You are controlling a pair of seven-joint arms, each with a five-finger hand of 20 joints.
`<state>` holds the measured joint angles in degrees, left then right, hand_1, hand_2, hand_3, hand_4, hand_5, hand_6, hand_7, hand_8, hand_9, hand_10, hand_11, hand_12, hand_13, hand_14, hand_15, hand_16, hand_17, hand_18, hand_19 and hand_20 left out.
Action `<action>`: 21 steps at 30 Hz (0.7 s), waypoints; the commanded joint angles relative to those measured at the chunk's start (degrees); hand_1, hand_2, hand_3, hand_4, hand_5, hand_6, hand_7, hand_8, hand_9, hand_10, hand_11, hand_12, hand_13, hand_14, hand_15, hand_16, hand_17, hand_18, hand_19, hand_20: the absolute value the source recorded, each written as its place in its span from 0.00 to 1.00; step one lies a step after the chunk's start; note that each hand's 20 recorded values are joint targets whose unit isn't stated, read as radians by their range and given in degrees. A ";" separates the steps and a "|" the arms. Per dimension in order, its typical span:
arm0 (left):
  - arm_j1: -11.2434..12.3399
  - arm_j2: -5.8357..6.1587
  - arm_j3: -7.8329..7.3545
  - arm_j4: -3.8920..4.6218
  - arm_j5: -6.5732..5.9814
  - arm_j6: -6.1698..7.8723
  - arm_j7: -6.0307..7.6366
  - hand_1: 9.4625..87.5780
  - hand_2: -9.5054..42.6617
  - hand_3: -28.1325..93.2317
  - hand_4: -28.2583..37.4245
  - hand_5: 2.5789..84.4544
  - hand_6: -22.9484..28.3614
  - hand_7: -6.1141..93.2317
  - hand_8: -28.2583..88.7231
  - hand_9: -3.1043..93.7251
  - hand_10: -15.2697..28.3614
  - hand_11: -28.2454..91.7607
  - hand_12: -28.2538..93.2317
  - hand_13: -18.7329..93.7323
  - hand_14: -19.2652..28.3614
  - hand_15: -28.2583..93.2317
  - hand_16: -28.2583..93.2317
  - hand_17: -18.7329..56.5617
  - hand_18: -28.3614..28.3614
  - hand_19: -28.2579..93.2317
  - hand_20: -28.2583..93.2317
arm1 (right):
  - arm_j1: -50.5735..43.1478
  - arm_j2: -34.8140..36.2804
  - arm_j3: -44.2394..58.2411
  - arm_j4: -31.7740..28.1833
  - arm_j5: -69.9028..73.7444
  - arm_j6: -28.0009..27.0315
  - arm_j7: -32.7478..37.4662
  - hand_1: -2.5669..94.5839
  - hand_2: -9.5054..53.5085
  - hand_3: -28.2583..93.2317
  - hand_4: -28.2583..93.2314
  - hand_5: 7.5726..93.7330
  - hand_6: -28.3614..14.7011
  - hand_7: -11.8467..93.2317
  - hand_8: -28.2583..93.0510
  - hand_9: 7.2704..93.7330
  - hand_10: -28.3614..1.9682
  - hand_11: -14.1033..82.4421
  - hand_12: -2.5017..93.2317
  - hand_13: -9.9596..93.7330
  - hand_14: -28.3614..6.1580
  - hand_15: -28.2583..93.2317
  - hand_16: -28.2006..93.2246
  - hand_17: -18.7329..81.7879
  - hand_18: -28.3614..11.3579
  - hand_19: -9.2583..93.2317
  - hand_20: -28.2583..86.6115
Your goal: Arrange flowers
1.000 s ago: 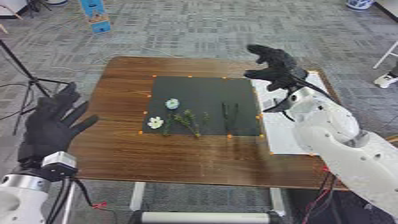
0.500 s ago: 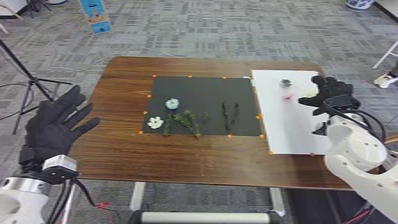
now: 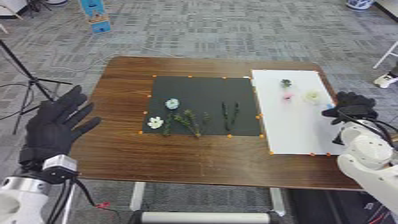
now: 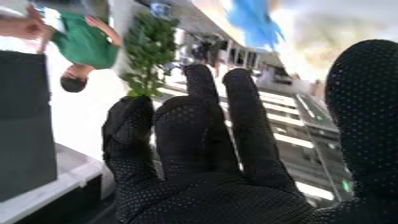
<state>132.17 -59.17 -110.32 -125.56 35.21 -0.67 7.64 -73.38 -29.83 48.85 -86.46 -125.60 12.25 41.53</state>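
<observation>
Head view: right hand (image 3: 355,106) by white sheet's (image 3: 293,130) right edge, fingers extended, thumb apart; blue bloom (image 3: 330,106) just beside, contact unclear. On sheet: cream flower (image 3: 311,96), pink flower (image 3: 287,96), rosette (image 3: 286,82). Black mat (image 3: 200,87): pale-blue flower (image 3: 172,104), white flower (image 3: 155,122), sprigs (image 3: 187,120), dark stems (image 3: 235,114). Left hand (image 3: 49,131) beside table (image 3: 178,162), fingers spread.

Bright daylight glare; near colours blurred softly.

A black tripod (image 3: 33,78) is standing left of the table (image 3: 178,162); a blue panel (image 3: 94,14) and blue-and-white vessel (image 3: 360,4) are occupying the carpet (image 3: 213,30) beyond.
</observation>
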 commanded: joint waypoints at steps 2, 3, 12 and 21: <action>-3.56 2.24 0.23 0.21 -0.26 -1.49 0.22 0.17 0.01 0.74 0.00 0.27 0.49 0.21 0.17 0.23 0.58 0.32 0.38 0.31 0.69 0.30 0.28 0.11 0.96 0.57 0.25 | 3.98 -3.18 -4.05 4.84 0.43 0.63 0.75 0.33 0.00 0.87 0.00 0.43 0.58 0.30 0.15 0.44 0.48 0.36 0.25 0.68 0.52 0.96 0.47 0.48 0.15 0.92 0.72; -3.57 2.22 0.25 0.18 -0.30 -1.50 0.33 0.17 0.01 0.74 0.00 0.27 0.49 0.21 0.17 0.23 0.58 0.32 0.38 0.31 0.69 0.30 0.28 0.11 0.96 0.57 0.25 | 4.53 -3.29 -4.70 5.09 0.63 0.91 0.73 0.33 0.00 0.87 0.00 0.43 0.58 0.31 0.14 0.45 0.48 0.36 0.25 0.68 0.52 0.96 0.47 0.48 0.15 0.92 0.72; -4.01 2.37 0.66 0.28 -0.58 -1.06 0.43 0.17 0.02 0.74 0.00 0.28 0.49 0.21 0.17 0.24 0.58 0.32 0.38 0.31 0.69 0.30 0.28 0.11 0.96 0.57 0.25 | 9.65 -5.41 -10.72 9.05 -0.48 3.19 0.17 0.33 0.00 0.89 0.00 0.45 0.60 0.33 0.13 0.48 0.51 0.41 0.25 0.68 0.53 0.96 0.48 0.49 0.15 0.93 0.71; -4.23 2.92 0.21 0.11 -0.61 -1.02 0.57 0.17 0.03 0.75 0.00 0.28 0.49 0.21 0.17 0.24 0.58 0.33 0.38 0.31 0.69 0.30 0.28 0.11 0.96 0.57 0.25 | 11.85 -6.27 -13.40 11.73 -0.60 0.88 1.54 0.50 0.00 0.88 0.00 0.61 0.69 0.57 0.27 0.70 0.68 0.46 0.48 0.74 0.62 0.93 0.49 0.53 0.20 0.95 0.69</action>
<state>128.06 -56.72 -109.61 -125.03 34.97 -1.45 7.95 -61.43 -34.53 37.00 -76.01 -125.69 15.14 42.28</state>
